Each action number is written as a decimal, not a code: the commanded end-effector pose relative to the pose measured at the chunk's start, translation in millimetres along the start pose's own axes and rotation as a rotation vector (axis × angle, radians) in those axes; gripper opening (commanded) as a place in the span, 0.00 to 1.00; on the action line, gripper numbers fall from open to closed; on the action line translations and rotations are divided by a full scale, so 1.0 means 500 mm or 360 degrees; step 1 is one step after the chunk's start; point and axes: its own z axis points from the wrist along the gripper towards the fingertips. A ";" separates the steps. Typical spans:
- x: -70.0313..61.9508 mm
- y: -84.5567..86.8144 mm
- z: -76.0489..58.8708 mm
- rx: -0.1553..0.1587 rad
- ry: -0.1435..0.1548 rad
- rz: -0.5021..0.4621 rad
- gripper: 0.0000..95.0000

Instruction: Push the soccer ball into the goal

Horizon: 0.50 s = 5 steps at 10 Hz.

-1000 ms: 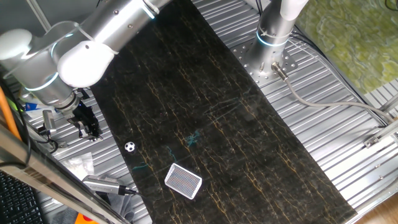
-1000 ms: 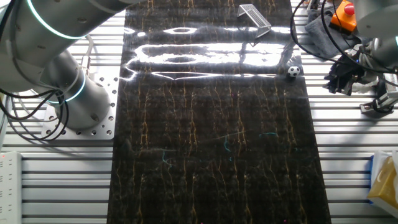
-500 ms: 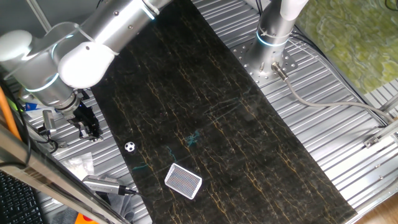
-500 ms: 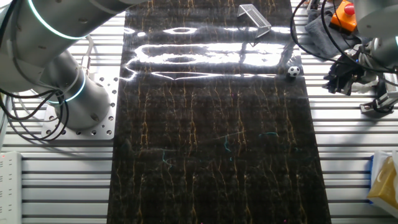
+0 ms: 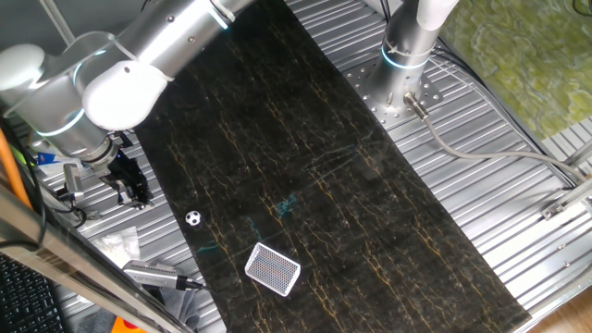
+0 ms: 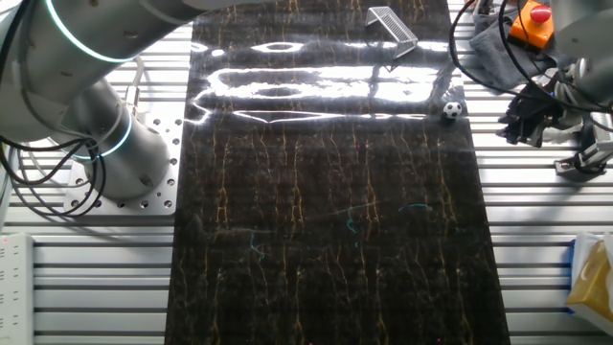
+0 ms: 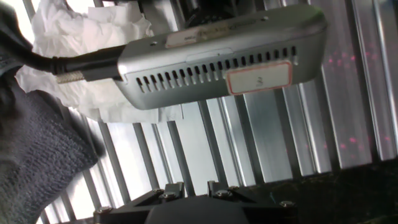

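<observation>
**Gripper hanging off the mat, ball waiting beside the goal**

The bench (image 5: 481, 139), a ribbed aluminium surface, is carrying a long dark marble-patterned mat (image 5: 305, 157) down its middle. The silver arm (image 5: 120, 74) is reaching across that mat and bending its wrist downward over the bare ribs at one long edge. The gripper (image 5: 132, 190) is hanging there, outside the mat and apart from everything on it; in the other fixed view it is showing as a black cluster (image 6: 525, 120) just beyond the mat's edge. From the hand view, the fingers are sitting side by side with only a thin slit between them, so they are looking narrowly set, with nothing between them. That view is also looking onto a grey vented box (image 7: 224, 56) and crumpled white paper (image 7: 87, 37) lying on the ribs.

The goal (image 5: 273, 268) is lying on the mat near its end, netted face showing. The soccer ball (image 5: 193, 218) is resting on the mat close to the edge, between the gripper and the goal but touching neither.

To push well, the fingers probably need lowering behind the ball on the side away from the goal, then sweeping slowly along the line through the ball to the frame's mouth. Being so small and round, the ball is likely to squirt sideways under an off-centre touch, possibly off the mat's nearby edge.
</observation>
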 end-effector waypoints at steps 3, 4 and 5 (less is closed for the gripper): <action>0.006 -0.007 0.001 0.0038 0.0004 0.0006 0.20; 0.010 -0.014 0.003 0.0025 -0.0007 0.0013 0.20; 0.011 -0.015 0.003 0.0024 -0.0010 0.0014 0.20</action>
